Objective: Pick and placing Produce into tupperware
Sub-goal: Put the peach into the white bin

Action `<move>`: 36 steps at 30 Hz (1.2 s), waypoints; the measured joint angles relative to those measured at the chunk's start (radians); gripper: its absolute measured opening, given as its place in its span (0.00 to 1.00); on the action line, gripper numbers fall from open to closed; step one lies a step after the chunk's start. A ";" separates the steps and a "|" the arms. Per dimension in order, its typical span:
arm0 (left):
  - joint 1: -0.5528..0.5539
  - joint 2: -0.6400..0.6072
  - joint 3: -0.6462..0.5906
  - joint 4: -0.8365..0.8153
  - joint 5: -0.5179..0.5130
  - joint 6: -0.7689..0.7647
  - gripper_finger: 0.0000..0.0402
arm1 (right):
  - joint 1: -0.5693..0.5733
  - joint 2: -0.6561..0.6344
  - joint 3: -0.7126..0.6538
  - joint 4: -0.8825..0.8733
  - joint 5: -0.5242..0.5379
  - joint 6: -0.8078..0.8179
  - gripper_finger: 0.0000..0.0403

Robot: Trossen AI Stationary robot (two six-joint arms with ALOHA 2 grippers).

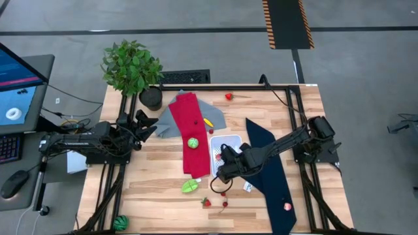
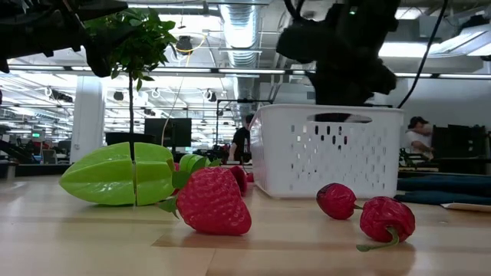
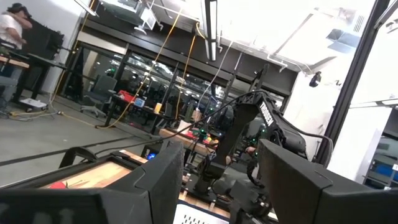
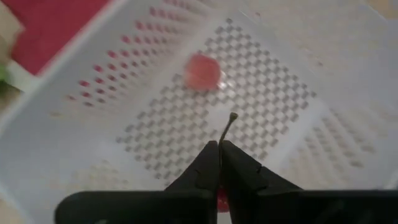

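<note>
The right gripper (image 4: 219,149) hangs over the white tub (image 4: 292,155), its jaws nearly closed, pinching the thin stem (image 4: 229,124) of a red fruit. A pink fruit (image 4: 203,71) lies on the tub's base just ahead of the jaws. The left gripper (image 3: 221,168) waits with jaws parted, holding nothing.

We find no text, label, brand, number or sign that can be read in any of the views, except the brand name "TROSSEN" on the robot arm in the left wrist view. The blue monitor screen (image 1: 16,78), well to the left of the potted plant (image 1: 132,67), shows only shapes and marks too small for us to make out. The yellow-and-black striped strip (image 1: 287,23) on the floor, beyond the table's far edge from the plant, carries a hazard pattern only, with no wording.
</note>
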 joint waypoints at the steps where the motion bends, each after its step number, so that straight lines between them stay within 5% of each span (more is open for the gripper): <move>1: 0.000 0.000 0.000 0.000 0.000 0.000 0.49 | -0.001 0.000 0.000 0.015 0.000 -0.011 0.13; 11: 0.000 0.000 0.000 0.000 0.000 0.000 0.49 | -0.007 0.000 0.000 0.030 0.011 -0.030 0.26; 24: 0.000 0.000 0.000 0.006 0.080 0.008 0.49 | 0.088 -0.124 0.060 -0.005 0.060 -0.064 0.22; 36: 0.000 0.000 0.000 0.008 0.075 0.008 0.49 | 0.347 -0.180 0.069 -0.091 0.076 0.322 0.15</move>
